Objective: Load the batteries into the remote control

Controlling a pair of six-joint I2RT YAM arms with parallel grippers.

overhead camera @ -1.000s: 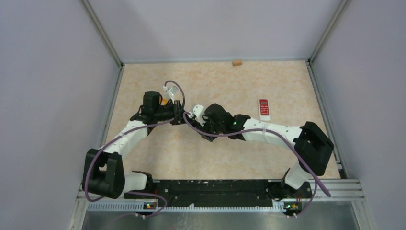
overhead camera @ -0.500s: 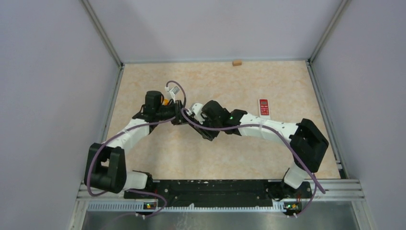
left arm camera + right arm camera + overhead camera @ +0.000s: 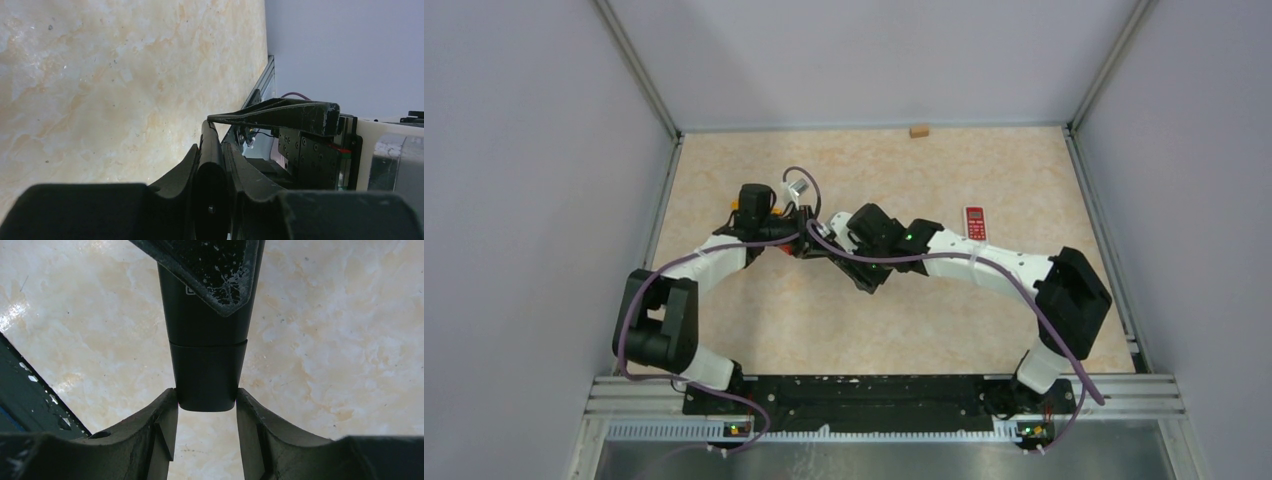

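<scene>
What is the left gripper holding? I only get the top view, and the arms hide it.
Observer: The left gripper is shut on a black remote.
Operator: Where is the right gripper?
Observer: Its fingers flank that remote's end; whether they clamp it, I cannot tell.
Operator: Any battery showing?
Observer: None in either wrist view.

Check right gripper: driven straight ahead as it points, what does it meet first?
The black remote. Its end already sits between the fingertips of the right gripper, so going on likely slides it deeper into the jaws. Beyond, the left gripper holding it.
</scene>
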